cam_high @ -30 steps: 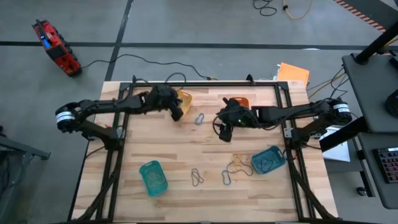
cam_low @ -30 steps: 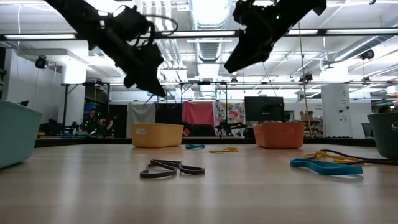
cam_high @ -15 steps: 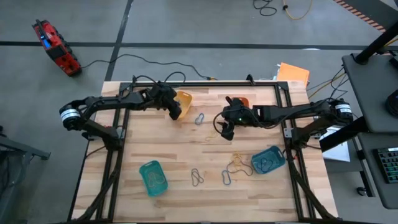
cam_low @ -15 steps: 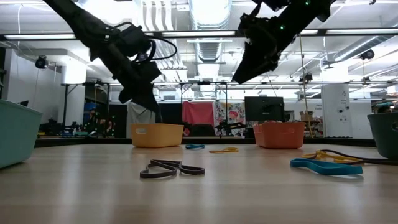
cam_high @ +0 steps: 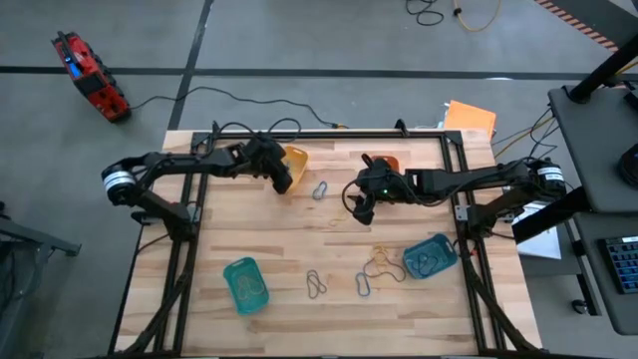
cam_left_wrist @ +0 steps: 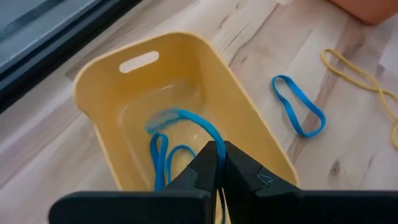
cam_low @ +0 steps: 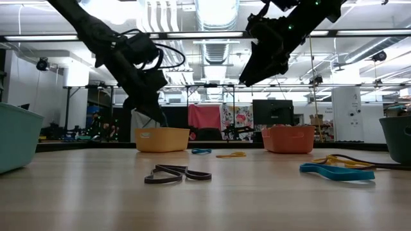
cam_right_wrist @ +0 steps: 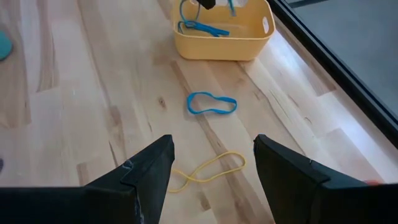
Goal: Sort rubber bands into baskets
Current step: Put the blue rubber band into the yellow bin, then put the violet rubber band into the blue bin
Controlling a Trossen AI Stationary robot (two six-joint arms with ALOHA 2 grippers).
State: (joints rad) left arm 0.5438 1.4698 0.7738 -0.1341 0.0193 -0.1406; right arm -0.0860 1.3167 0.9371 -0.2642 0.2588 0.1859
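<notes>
Landmark: the yellow basket (cam_high: 293,158), a rounded-rectangular tub at the table's far edge.

Left gripper (cam_left_wrist: 216,163): positioned over the yellow basket's near rim. Jaws pressed together, pinching a blue rubber band (cam_left_wrist: 186,134). The band hangs from the fingertips as a narrow loop, long axis running from the tips down into the basket interior, with its lower end swinging free above the basket floor.

Right gripper (cam_right_wrist: 211,163): held above the table, to the right of the yellow basket and just before the orange basket (cam_high: 384,164). Jaws wide apart, nothing between them.

Loose bands near the yellow basket:
- A second blue rubber band (cam_right_wrist: 212,103) lies flat on the wood just beside the basket's right side; an elongated oval, its long axis roughly parallel to the basket's long wall.
- A yellow rubber band (cam_right_wrist: 208,170) lies farther from the basket, beyond the blue one, stretched into a thin twisted loop directly below the right gripper.

Farther from the yellow basket, toward the table's near edge: the teal-green basket (cam_high: 245,285), a grey rubber band (cam_high: 316,283) and the blue-teal basket (cam_high: 430,256) with tangled bands beside it.
</notes>
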